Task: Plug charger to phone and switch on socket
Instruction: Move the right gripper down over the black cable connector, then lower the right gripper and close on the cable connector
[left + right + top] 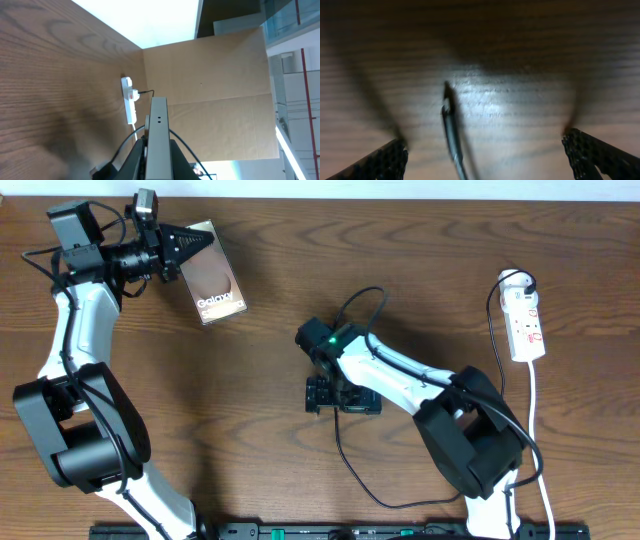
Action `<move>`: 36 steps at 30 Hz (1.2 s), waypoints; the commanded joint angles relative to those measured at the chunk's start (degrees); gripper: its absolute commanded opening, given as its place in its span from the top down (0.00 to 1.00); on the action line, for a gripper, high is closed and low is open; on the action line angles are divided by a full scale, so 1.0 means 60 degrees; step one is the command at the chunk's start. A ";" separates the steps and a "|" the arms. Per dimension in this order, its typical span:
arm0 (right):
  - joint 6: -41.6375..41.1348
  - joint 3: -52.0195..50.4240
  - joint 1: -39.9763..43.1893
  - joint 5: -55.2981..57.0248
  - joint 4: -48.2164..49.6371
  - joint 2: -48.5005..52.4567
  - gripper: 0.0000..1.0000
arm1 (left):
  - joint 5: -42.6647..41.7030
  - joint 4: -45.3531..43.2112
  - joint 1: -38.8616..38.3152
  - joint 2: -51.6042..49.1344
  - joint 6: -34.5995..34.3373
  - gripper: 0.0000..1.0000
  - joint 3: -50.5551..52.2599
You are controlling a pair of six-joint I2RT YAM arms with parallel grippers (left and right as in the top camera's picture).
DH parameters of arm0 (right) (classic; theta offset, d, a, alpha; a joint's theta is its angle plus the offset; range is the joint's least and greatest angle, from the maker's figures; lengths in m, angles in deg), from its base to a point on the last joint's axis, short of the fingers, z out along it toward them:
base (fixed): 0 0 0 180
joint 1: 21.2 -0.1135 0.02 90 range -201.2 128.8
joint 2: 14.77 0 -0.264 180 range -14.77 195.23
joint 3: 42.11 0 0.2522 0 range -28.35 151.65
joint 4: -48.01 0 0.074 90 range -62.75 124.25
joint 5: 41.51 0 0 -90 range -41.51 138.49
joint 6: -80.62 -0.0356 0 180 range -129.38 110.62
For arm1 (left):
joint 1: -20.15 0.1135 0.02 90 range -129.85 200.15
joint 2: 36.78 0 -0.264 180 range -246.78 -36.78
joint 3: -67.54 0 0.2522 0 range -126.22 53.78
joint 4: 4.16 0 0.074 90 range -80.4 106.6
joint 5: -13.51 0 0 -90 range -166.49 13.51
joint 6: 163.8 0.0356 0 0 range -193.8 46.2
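Note:
The phone point(216, 284), light rose-beige with white "Galaxy" lettering, is at the back left, and my left gripper point(195, 248) is shut on its upper end. In the left wrist view the phone point(159, 120) shows edge-on between the jaws. The charger point(338, 442) is a thin black cable looping across the table's middle. My right gripper point(343, 396) points down over it, open. In the right wrist view the charger's tip point(447, 97) lies on the wood between the spread fingertips point(387, 160), touching neither. The white socket point(526, 320) lies at the far right, away from both grippers.
A black plug point(520, 280) sits in the socket's far end. The socket's white cord point(537, 430) runs toward the front edge. In the left wrist view the socket point(130, 100) lies ahead, with a cardboard wall point(210, 95) behind the table.

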 commanded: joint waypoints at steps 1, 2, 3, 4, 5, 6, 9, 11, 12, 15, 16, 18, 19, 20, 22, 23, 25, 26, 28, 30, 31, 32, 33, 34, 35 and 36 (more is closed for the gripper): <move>-0.0135 -0.0066 -0.0069 -0.0120 0.0051 0.0182 0.01 | -0.0364 -0.0044 0.0011 0.0284 0.0062 0.93 -0.0127; -0.0138 -0.0066 -0.0069 -0.0120 0.0058 0.0182 0.01 | -0.0361 -0.0040 0.0011 0.0284 0.0066 0.93 -0.0127; -0.0138 -0.0066 -0.0069 -0.0120 0.0062 0.0182 0.01 | -0.0361 -0.0040 0.0011 0.0284 0.0066 0.93 -0.0127; -0.0138 -0.0066 -0.0069 -0.0120 0.0076 0.0182 0.02 | -0.0361 -0.0040 0.0011 0.0284 0.0066 0.92 -0.0127; -0.0138 -0.0066 -0.0069 -0.0120 0.0102 0.0182 0.04 | -0.0361 -0.0040 0.0011 0.0284 0.0066 0.93 -0.0127; -0.0138 -0.0066 -0.0069 -0.0120 0.0127 0.0182 0.06 | -0.0361 -0.0044 0.0011 0.0284 0.0066 0.93 -0.0127; -0.0138 -0.0066 -0.0069 -0.0120 0.0226 0.0182 0.21 | -0.0357 -0.0040 0.0011 0.0284 0.0066 0.93 -0.0127; -0.0138 -0.0066 -0.0069 -0.0117 0.0317 0.0182 0.34 | -0.0361 -0.0044 0.0011 0.0284 0.0069 0.92 -0.0127; -0.0138 -0.0066 -0.0066 -0.0117 0.0368 0.0182 0.41 | -0.0361 -0.0044 0.0011 0.0284 0.0066 0.93 -0.0127; -0.0138 -0.0066 -0.0066 -0.0113 0.0448 0.0182 0.58 | -0.0361 -0.0040 0.0011 0.0284 0.0069 0.93 -0.0127; -0.0138 -0.0066 -0.0066 -0.0098 0.0455 0.0182 0.64 | -0.0361 -0.0040 0.0007 0.0284 0.0066 0.93 -0.0127; -0.0262 -0.0066 -0.0062 -0.0036 0.0455 0.0182 0.75 | -0.0361 -0.0040 0.0007 0.0284 0.0066 0.93 -0.0127; -0.0321 -0.0066 -0.0058 -0.0015 0.0474 0.0182 0.80 | -0.0364 -0.0040 0.0011 0.0284 0.0066 0.93 -0.0120; -0.0321 -0.0066 -0.0058 -0.0011 0.0495 0.0182 0.82 | -0.0364 -0.0040 0.0011 0.0284 0.0066 0.93 -0.0109; -0.0321 -0.0066 -0.0058 -0.0015 0.0528 0.0182 0.89 | -0.0364 -0.0040 0.0011 0.0284 0.0066 0.93 -0.0102; -0.0321 -0.0066 -0.0058 -0.0015 0.0528 0.0182 0.91 | -0.0364 -0.0040 0.0011 0.0284 0.0066 0.93 -0.0091; -0.0321 -0.0066 -0.0058 -0.0015 0.0525 0.0182 0.96 | -0.0361 -0.0044 0.0011 0.0284 0.0066 0.93 -0.0084; -0.0321 -0.0066 -0.0058 -0.0015 0.0525 0.0182 0.99 | -0.0361 -0.0040 0.0007 0.0284 0.0098 0.93 -0.0080; -0.0321 -0.0066 -0.0058 -0.0015 0.0525 0.0182 0.99 | -0.0361 -0.0044 0.0011 0.0284 0.0098 0.93 -0.0073; -0.0321 -0.0066 -0.0058 -0.0018 0.0525 0.0182 0.99 | -0.0361 -0.0044 0.0011 0.0284 0.0098 0.93 -0.0073; -0.0324 -0.0066 -0.0058 -0.0018 0.0521 0.0182 0.99 | -0.0361 -0.0044 0.0011 0.0284 0.0098 0.93 -0.0069; -0.0324 -0.0066 -0.0058 -0.0018 0.0521 0.0182 0.99 | -0.0361 -0.0044 0.0011 0.0284 0.0098 0.93 -0.0066; -0.0324 -0.0066 -0.0058 -0.0018 0.0514 0.0182 0.99 | -0.0361 -0.0040 0.0011 0.0284 0.0098 0.93 -0.0066; -0.0321 -0.0066 -0.0058 -0.0036 0.0499 0.0182 0.99 | -0.0361 -0.0040 0.0011 0.0284 0.0098 0.93 -0.0066; -0.0321 -0.0066 -0.0062 -0.0058 0.0444 0.0182 0.99 | -0.0361 -0.0044 0.0011 0.0284 0.0098 0.93 -0.0066; -0.0321 -0.0066 -0.0062 -0.0058 0.0401 0.0182 0.98 | -0.0361 -0.0040 0.0011 0.0284 0.0098 0.92 -0.0066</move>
